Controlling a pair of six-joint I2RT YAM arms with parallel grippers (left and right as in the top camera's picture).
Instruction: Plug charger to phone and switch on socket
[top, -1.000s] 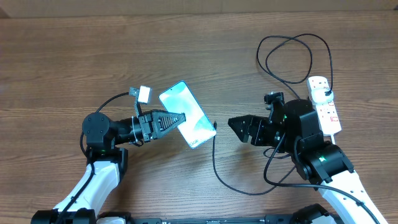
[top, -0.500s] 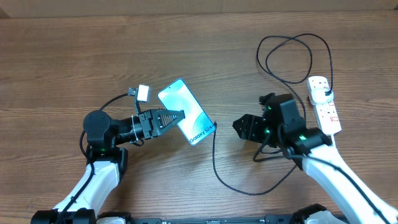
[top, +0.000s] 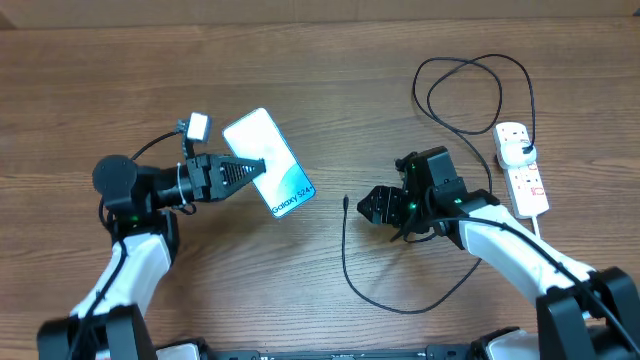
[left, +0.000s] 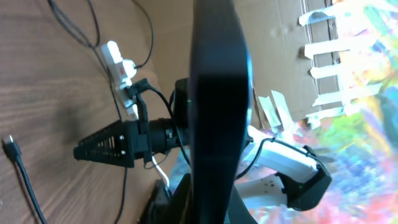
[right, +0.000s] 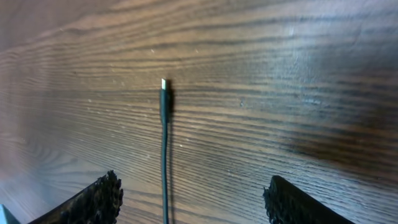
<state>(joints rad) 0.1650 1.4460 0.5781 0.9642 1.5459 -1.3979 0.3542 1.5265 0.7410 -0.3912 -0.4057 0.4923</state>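
Left gripper clamped on phone, screen up; fingers hidden behind phone's dark edge in wrist view. Right gripper spread beside charger tip, not touching. Socket far right, switches unreadable.

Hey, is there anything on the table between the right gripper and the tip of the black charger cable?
Nothing visible. The right gripper is open and faces the charger's connector tip, with only bare table between them. The phone is held off to the side by the left gripper.
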